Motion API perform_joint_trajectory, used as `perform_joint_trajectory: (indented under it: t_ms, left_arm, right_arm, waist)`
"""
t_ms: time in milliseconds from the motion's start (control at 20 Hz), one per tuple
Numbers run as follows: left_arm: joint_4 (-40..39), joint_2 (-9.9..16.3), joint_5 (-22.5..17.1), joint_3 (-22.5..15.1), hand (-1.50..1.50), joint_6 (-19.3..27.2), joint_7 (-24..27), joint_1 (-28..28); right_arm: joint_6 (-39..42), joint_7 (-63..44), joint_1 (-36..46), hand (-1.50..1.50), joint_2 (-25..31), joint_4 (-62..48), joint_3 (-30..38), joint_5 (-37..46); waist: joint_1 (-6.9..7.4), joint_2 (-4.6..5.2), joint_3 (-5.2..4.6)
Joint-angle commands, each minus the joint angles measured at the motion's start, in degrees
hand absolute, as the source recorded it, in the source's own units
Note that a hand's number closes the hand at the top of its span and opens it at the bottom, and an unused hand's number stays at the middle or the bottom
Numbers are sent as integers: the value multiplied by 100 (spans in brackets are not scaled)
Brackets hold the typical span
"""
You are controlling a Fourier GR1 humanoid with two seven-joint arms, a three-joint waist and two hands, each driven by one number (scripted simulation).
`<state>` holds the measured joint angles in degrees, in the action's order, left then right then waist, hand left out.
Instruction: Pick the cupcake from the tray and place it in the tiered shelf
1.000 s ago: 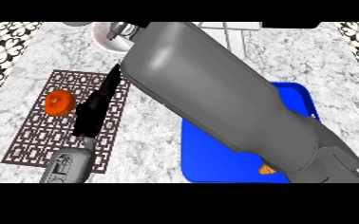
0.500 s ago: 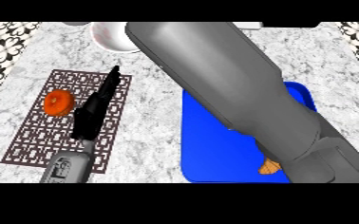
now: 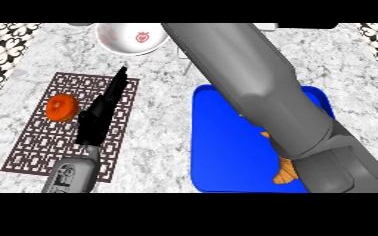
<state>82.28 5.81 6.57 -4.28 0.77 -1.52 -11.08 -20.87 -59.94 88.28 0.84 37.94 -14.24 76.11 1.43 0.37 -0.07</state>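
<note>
Left hand (image 3: 103,111) at about 8 o'clock, black fingers straight and released, resting edge-on above the dark lattice mat (image 3: 44,142), just beside an orange round item (image 3: 62,107) lying on that mat toward 9 o'clock. Right forearm (image 3: 251,90) sweeping from 5 o'clock up toward 12 across the blue tray (image 3: 221,155), its hand out of sight past the top, so impossible to tell whether clenched or grasping. Croissant (image 3: 283,175) only partly visible, an orange-brown sliver on the tray at 5 o'clock beside the forearm; white bowl (image 3: 133,37) with a red mark at 11 o'clock on the marble counter (image 3: 162,130).
</note>
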Motion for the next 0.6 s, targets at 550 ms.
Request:
perform_joint_trajectory:
  t_ms: [550]
  left_arm:
    - [347,-6,15,-49,0,-63,-215,125]
  right_arm:
    - [-2524,800,-642,150,102,-201,1192,-423]
  waist:
    - [15,-11,7]
